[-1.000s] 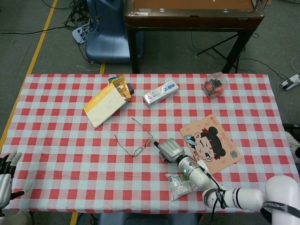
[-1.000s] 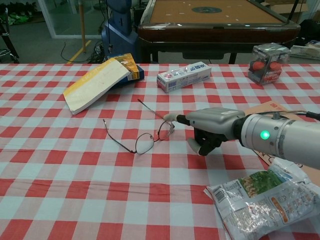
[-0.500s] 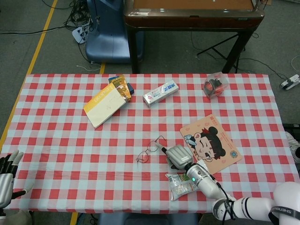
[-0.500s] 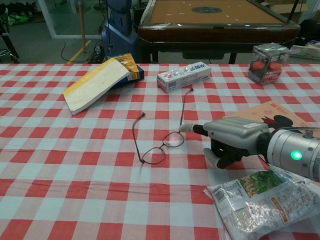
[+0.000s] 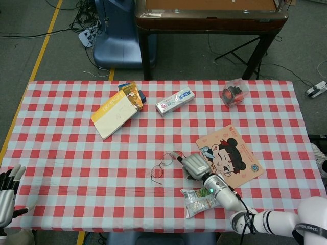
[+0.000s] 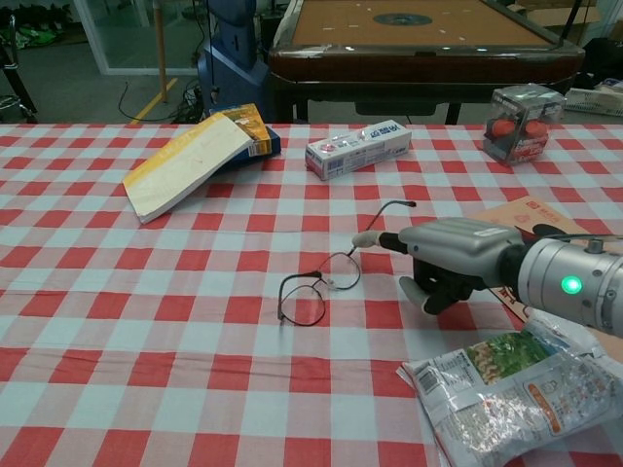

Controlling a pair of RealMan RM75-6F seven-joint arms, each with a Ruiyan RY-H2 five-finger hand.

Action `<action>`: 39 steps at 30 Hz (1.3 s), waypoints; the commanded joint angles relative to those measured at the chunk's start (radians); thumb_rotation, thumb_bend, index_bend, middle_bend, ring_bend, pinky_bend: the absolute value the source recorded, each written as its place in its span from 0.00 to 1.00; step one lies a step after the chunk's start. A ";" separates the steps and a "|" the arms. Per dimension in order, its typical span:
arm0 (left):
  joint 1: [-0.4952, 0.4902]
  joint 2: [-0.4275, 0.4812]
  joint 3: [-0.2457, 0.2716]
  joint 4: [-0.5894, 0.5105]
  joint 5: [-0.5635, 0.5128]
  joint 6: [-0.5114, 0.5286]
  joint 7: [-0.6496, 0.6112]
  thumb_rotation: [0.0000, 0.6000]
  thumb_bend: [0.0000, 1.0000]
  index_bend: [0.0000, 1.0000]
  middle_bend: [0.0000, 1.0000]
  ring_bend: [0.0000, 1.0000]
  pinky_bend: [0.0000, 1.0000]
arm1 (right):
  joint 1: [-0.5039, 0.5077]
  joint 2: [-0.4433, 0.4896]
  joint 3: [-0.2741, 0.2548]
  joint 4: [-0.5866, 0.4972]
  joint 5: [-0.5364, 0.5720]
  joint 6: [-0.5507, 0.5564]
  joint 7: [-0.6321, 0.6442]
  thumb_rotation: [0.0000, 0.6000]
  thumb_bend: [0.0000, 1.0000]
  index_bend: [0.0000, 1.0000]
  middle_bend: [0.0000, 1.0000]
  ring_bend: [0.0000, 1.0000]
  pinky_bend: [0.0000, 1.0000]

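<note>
My right hand [image 6: 443, 255] touches the glasses [image 6: 321, 284] near one hinge with a fingertip, thumb apart, lenses on the counter [image 6: 146, 321] just left of it. My left hand [image 5: 7, 188], far left of the glasses, is spread, holding nothing.
</note>
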 commanded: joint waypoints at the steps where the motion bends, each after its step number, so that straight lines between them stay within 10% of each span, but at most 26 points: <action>1: 0.001 -0.001 0.000 0.000 -0.002 0.000 0.000 1.00 0.16 0.00 0.00 0.00 0.00 | 0.008 -0.005 0.002 0.017 0.002 -0.014 0.003 1.00 0.66 0.00 0.98 1.00 0.88; 39: 0.007 0.001 0.000 0.007 -0.003 0.005 -0.014 1.00 0.16 0.00 0.00 0.00 0.00 | -0.038 0.040 0.029 -0.114 -0.074 0.095 0.016 1.00 0.66 0.00 0.97 1.00 0.88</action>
